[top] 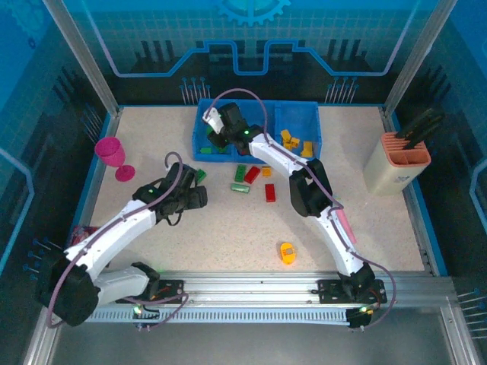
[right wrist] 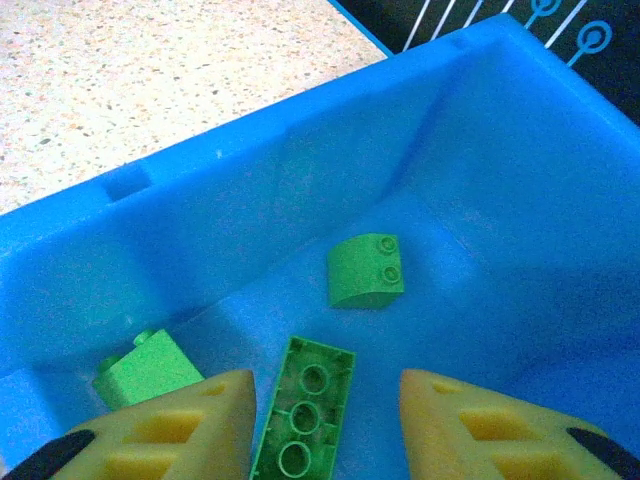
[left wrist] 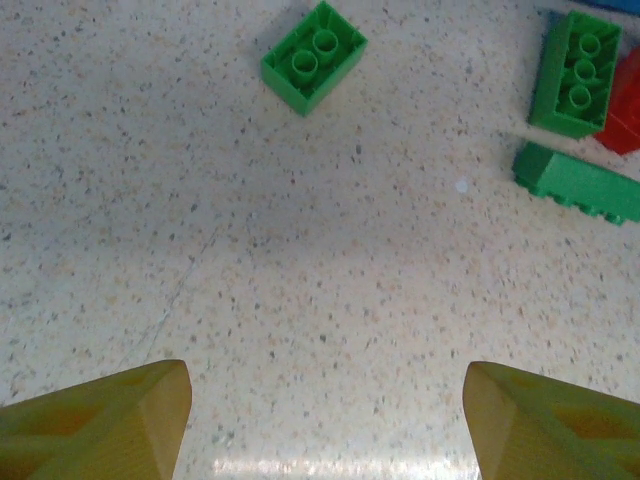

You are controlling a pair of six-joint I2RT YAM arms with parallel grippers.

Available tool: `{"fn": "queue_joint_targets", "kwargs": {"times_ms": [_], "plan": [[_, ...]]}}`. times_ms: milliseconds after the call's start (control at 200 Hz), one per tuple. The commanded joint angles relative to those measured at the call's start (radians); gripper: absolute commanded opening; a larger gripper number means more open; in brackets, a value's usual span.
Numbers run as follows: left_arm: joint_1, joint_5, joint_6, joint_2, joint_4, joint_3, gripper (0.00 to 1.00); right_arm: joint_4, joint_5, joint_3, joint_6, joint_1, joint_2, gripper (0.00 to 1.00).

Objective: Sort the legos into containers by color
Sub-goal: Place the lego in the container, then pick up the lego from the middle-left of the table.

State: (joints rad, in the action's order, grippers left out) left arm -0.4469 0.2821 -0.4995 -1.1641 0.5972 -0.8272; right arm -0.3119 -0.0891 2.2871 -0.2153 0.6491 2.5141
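The blue tray (top: 304, 112) stands at the back centre. My right gripper (top: 215, 134) hangs open inside its left compartment (right wrist: 250, 200). An upturned green brick (right wrist: 305, 420) lies between the fingers, not clamped, and a curved green brick (right wrist: 366, 272) and another green one (right wrist: 148, 367) lie nearby. Yellow-orange bricks (top: 294, 141) fill the right compartment; the arm hides the middle one. My left gripper (top: 204, 195) is open and empty above the table, short of a green brick (left wrist: 313, 57). Loose green (left wrist: 575, 72), red (top: 270, 192) and orange (top: 287, 252) bricks lie on the table.
A magenta cup (top: 111, 150) stands at the left. The beige holder (top: 403, 163) with black tools is at the far right. A long pink stick (top: 344, 226) lies beside my right arm. Blue walls border the table.
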Motion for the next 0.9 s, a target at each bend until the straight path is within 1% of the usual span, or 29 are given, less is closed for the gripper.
{"fn": "queue_joint_targets", "kwargs": {"times_ms": [0,60,85,230,355,505,560,655,771,896], "plan": [[0.03,0.035,-0.005,-0.076,-0.124,-0.027,0.73,0.043,0.035,-0.073,-0.014,0.024,-0.123,0.45],[0.039,0.044,0.01,-0.137,-0.17,-0.054,0.73,0.046,0.039,-0.123,-0.018,0.024,-0.181,0.47],[0.046,0.043,0.011,-0.164,-0.187,-0.065,0.73,0.048,0.037,-0.15,-0.017,0.024,-0.231,0.48],[0.095,0.008,0.039,-0.313,-0.299,-0.113,0.74,0.053,0.015,-0.332,-0.004,0.024,-0.43,0.55],[0.128,0.003,0.09,-0.433,-0.331,-0.168,0.74,0.027,-0.031,-0.499,0.027,0.021,-0.596,0.65],[0.167,-0.007,0.169,-0.536,-0.324,-0.223,0.74,-0.04,-0.092,-0.714,0.119,0.01,-0.782,0.73],[0.181,-0.023,0.191,-0.557,-0.318,-0.234,0.74,-0.063,-0.115,-0.797,0.157,0.009,-0.85,0.75],[0.217,-0.106,0.185,-0.579,-0.316,-0.247,0.74,-0.085,-0.112,-0.939,0.23,0.0,-0.957,0.75],[0.221,-0.111,0.193,-0.586,-0.304,-0.263,0.75,-0.131,-0.094,-1.051,0.307,-0.009,-1.04,0.75],[0.221,-0.132,0.206,-0.623,-0.28,-0.302,0.75,-0.157,-0.086,-1.132,0.359,-0.009,-1.09,0.75]]}}
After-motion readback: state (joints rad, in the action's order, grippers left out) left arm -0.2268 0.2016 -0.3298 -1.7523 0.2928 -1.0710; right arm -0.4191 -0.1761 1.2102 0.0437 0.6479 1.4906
